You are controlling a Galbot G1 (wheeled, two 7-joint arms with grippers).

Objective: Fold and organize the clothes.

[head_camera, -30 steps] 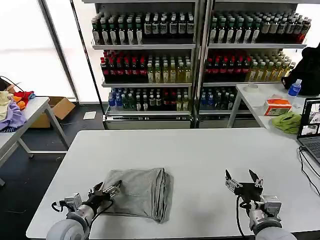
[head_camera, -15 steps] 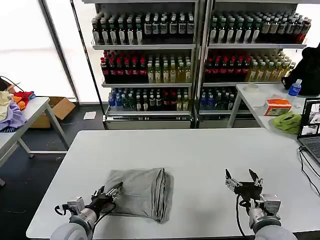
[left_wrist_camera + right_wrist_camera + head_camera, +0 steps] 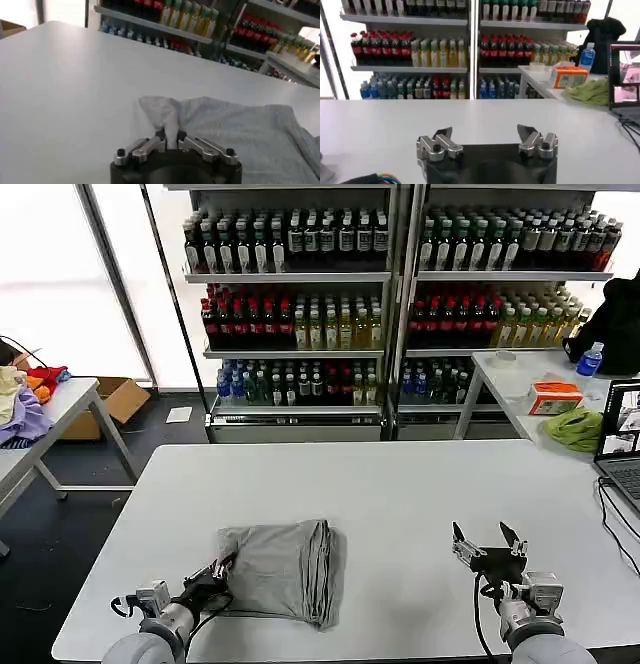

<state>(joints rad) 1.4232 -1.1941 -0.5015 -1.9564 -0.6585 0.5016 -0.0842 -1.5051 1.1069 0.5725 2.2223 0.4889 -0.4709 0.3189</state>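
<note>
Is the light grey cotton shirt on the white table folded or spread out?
Folded: the light grey cotton shirt lies as a compact rectangle with stacked layers along one edge.

table ahead of you is bare past the folded shirt, free passage across the middle and far half. right edge: cable and laptop. shirt sits front-left.
</note>
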